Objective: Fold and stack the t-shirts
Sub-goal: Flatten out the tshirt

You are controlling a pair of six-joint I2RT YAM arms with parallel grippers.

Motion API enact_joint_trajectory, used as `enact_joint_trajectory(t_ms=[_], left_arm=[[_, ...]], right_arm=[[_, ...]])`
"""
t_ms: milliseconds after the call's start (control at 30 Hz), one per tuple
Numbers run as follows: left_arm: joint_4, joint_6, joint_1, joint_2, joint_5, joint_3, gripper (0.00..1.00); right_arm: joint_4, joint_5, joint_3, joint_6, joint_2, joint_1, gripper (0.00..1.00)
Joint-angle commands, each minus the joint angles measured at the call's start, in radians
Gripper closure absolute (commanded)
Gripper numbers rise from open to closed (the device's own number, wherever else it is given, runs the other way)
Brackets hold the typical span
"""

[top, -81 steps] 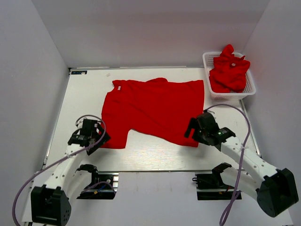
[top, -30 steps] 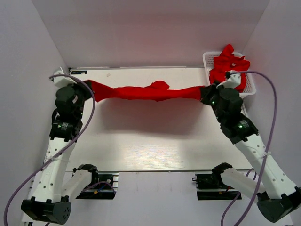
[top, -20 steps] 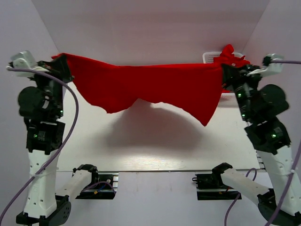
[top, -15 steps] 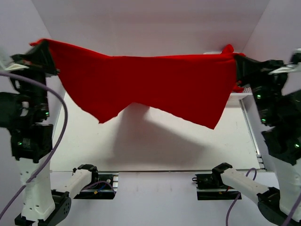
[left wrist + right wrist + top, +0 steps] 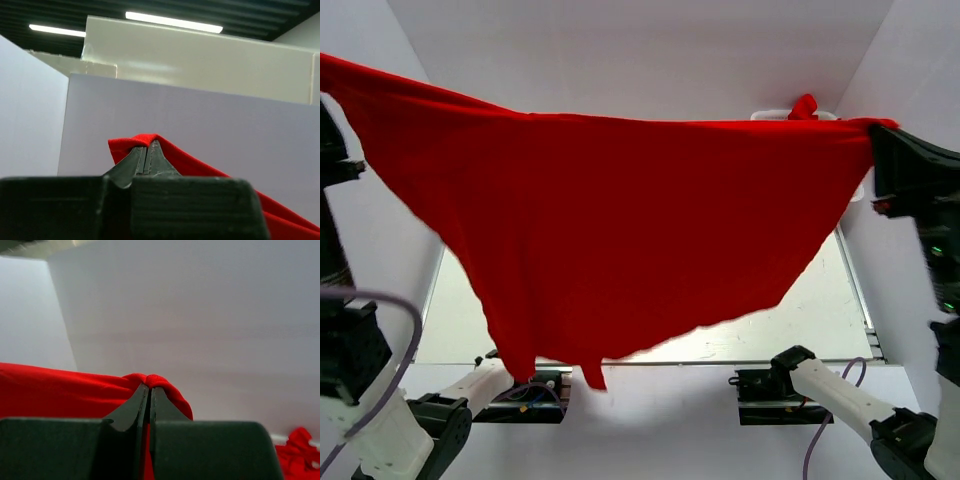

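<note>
One red t-shirt (image 5: pixel 620 220) hangs spread wide in the air, high above the table and close to the top camera. My left gripper (image 5: pixel 147 146) is shut on one top corner of it (image 5: pixel 131 143). In the top view that corner runs off the left edge, and the left fingers are out of frame there. My right gripper (image 5: pixel 876 135) is shut on the other top corner (image 5: pixel 165 382), and the cloth (image 5: pixel 60 390) stretches away to the left. More crumpled red t-shirts (image 5: pixel 805 104) peek over the held shirt's top edge at the back right, also low in the right wrist view (image 5: pixel 298 449).
The white basket (image 5: pixel 765 114) shows only a sliver of rim behind the hanging shirt. A strip of the white table (image 5: pixel 820 300) shows below the shirt on the right. White walls close in on both sides and at the back. The arm bases (image 5: pixel 775 385) sit at the near edge.
Both arms have lifted the shirt from the table and raised it high toward the camera. It went from lying spread flat to a wide hanging sheet.
</note>
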Motion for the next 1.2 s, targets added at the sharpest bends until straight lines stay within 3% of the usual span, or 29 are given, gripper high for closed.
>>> enact_joint_trajectory(t_ms=[0, 267, 400, 467, 533, 633, 767, 800, 967, 1167], left_arm=[[0.027, 0.077, 0.001, 0.061, -0.020, -0.076, 1.00], [0.219, 0.103, 0.014, 0.171, -0.121, -0.485, 1.00], [0.297, 0.091, 0.014, 0.391, -0.099, -0.640, 1.00], [0.329, 0.063, 0.025, 0.493, -0.089, -0.662, 1.00], [0.340, 0.042, 0.034, 0.666, -0.070, -0.671, 1.00], [0.328, 0.017, 0.054, 0.855, -0.005, -0.593, 1.00], [0.276, -0.014, 0.063, 1.146, 0.059, -0.415, 1.00], [0.276, -0.024, 0.063, 1.171, 0.076, -0.398, 1.00], [0.333, -0.034, 0.063, 1.236, 0.104, -0.374, 1.00], [0.333, -0.052, 0.073, 1.212, 0.142, -0.392, 1.00]], right_arm=[[0.070, 0.121, -0.126, -0.043, 0.025, 0.000, 1.00], [0.300, 0.400, -0.542, 0.019, 0.168, -0.006, 1.00], [0.395, 0.473, -0.622, 0.105, 0.416, -0.045, 1.00], [0.401, 0.444, -0.613, 0.147, 0.490, -0.062, 1.00], [0.403, 0.372, -0.584, 0.188, 0.664, -0.108, 1.00], [0.403, 0.234, -0.480, 0.202, 0.940, -0.160, 1.00], [0.334, 0.097, -0.224, 0.199, 1.172, -0.207, 1.00], [0.301, 0.083, -0.198, 0.202, 1.253, -0.213, 1.00], [0.303, -0.009, -0.098, 0.211, 1.361, -0.255, 1.00], [0.302, -0.067, 0.033, 0.220, 1.469, -0.290, 1.00]])
